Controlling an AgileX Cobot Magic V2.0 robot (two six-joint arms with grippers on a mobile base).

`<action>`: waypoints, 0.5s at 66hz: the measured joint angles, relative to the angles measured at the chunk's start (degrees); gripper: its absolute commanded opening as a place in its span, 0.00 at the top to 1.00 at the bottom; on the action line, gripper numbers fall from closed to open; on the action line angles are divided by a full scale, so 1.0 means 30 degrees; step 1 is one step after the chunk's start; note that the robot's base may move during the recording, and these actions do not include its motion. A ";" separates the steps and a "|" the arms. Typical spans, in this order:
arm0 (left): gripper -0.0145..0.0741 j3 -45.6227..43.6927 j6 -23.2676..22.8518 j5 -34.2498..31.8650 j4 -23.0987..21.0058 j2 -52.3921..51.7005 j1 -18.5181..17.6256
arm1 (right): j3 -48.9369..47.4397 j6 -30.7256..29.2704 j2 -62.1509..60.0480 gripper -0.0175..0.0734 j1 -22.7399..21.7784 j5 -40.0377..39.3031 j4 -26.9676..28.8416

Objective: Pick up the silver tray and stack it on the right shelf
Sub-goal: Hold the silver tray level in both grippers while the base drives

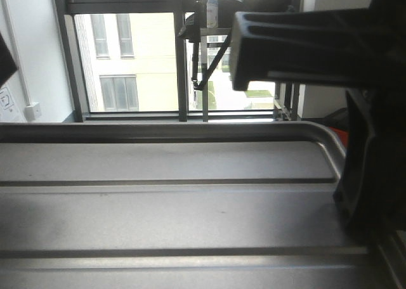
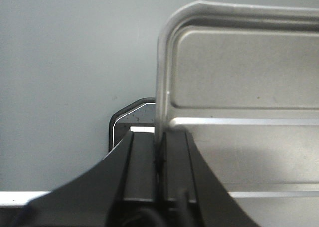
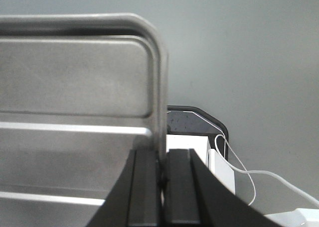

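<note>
The silver tray (image 1: 177, 219) filled the lower frame before a window (image 1: 133, 54), two ridges crossing its floor, as the left gripper (image 2: 159, 143) and right gripper (image 3: 163, 156) pinched its opposite rims between closed jaws.

Bright window (image 1: 127, 61) backlight, sheen on silver tray (image 1: 165, 219), soft focus

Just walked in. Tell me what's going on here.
The robot has the silver tray gripped with both arms. The left jaws are shut on the rim at one end, and the right jaws are shut on the rim at the opposite end. The tray sits roughly level right in front of the front camera, its two ridges running across the view, with a window behind it. The shelf shows in no view, so the stacking is not yet done.
</note>
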 measured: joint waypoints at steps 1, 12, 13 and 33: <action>0.95 0.0000 0.0000 0.0000 0.0000 0.0000 0.0000 | 0.0000 0.0000 0.0000 0.74 0.0000 0.0000 0.0000; 0.95 0.0000 0.0000 0.0000 0.0000 0.0000 0.0000 | 0.0000 0.0000 0.0000 0.74 0.0000 0.0000 0.0000; 0.95 0.0000 0.0000 0.0000 0.0000 0.0000 0.0000 | 0.0000 0.0000 0.0000 0.74 0.0000 0.0000 0.0000; 0.95 0.0000 0.0000 0.0008 0.0000 0.0000 0.0000 | 0.0000 0.0000 0.0000 0.74 0.0000 0.0000 0.0000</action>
